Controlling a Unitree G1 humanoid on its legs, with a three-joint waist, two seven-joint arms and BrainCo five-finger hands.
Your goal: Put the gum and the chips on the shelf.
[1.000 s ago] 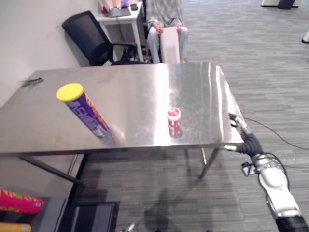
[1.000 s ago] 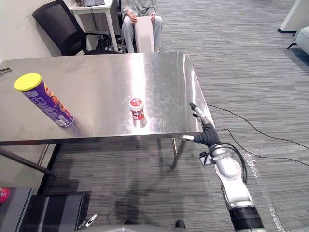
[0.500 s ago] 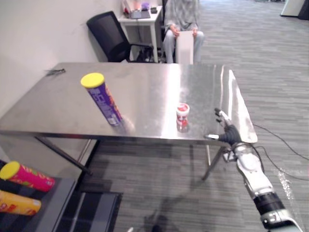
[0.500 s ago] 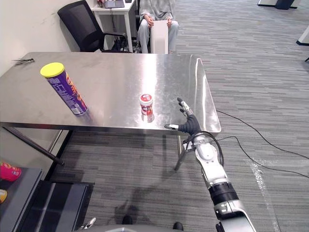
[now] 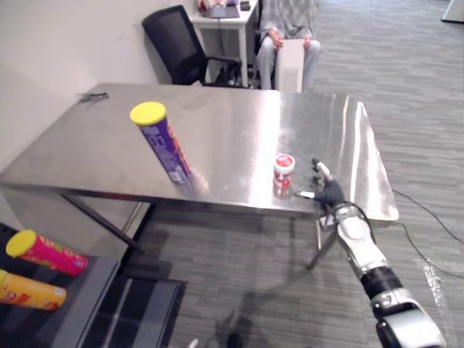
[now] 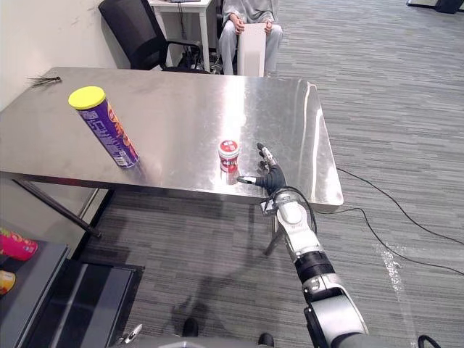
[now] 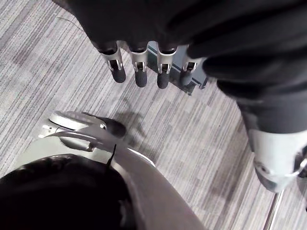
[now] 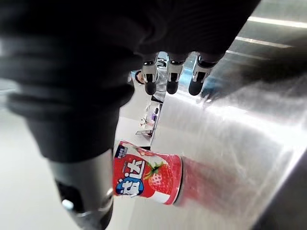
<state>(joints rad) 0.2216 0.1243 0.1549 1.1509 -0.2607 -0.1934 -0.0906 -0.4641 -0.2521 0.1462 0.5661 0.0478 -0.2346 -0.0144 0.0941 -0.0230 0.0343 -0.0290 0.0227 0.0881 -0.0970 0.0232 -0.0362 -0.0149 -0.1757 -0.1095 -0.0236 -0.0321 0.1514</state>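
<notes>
A small red-and-white gum tub (image 5: 283,174) stands upright near the front edge of the steel table (image 5: 232,123). To its left a purple chips can (image 5: 163,145) with a yellow lid stands upright. My right hand (image 5: 328,192) is open just right of the gum, at the table's front edge, a small gap away. In the right wrist view the gum tub (image 8: 146,178) lies between the thumb and the straight fingers (image 8: 172,76), untouched. My left hand (image 7: 140,72) hangs open over the carpet.
A dark shelf (image 5: 87,304) at lower left carries a red can (image 5: 43,252) and an orange can (image 5: 29,290) lying down. Behind the table are a black chair (image 5: 177,43) and a seated person (image 5: 288,29). A small dark object (image 5: 93,96) lies at the table's far left corner.
The camera has shifted, bringing more of the shelf into view. My right hand sank a little from beside the table's right front corner and moved left, to beside the gum. Gum and chips stand where they were.
</notes>
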